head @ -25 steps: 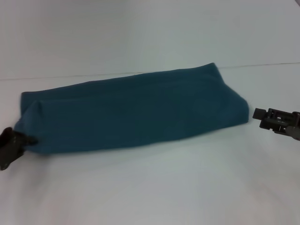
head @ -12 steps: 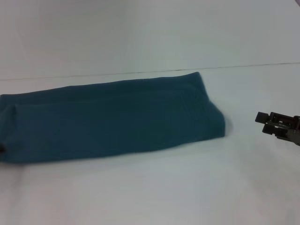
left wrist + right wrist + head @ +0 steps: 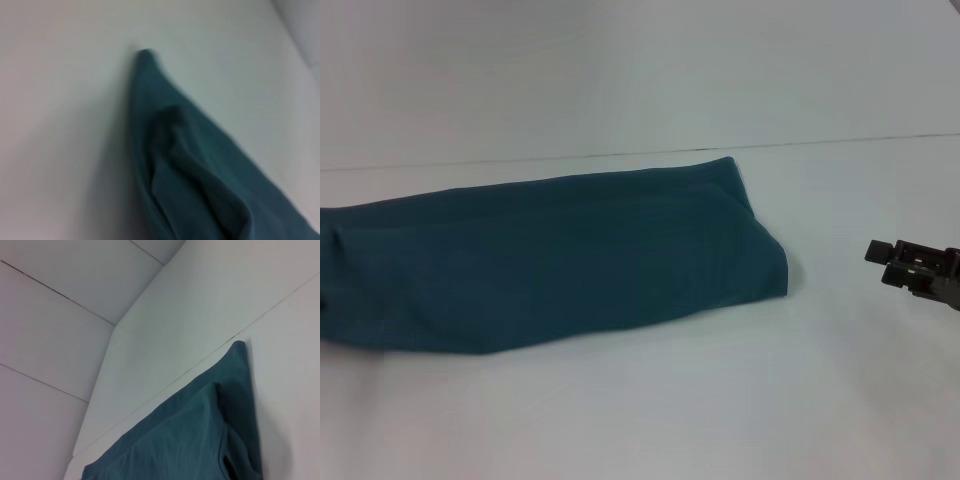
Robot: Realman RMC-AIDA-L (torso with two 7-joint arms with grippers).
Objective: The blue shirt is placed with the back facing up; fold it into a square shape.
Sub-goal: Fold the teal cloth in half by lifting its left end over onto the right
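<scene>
the shirt (image 3: 550, 260) lies in a long folded band across the table (image 3: 650, 420). the right gripper (image 3: 910, 268) hovers apart from it, empty; whether open or closed, unreadable. left gripper unseen.

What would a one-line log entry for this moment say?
blue shirt: long folded strip on white table | right gripper: beside shirt, apart | left gripper: out of view

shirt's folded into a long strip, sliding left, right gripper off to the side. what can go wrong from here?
1. The blue shirt has slid toward the robot's left over the last second and its left end now runs out of the head view; more dragging could pull it further away or loosen the fold.
2. The right gripper sits apart from the shirt's right end, so nothing anchors that end.
3. The left wrist view shows bunched layers at the held end; those wrinkles may carry into the next fold.
</scene>
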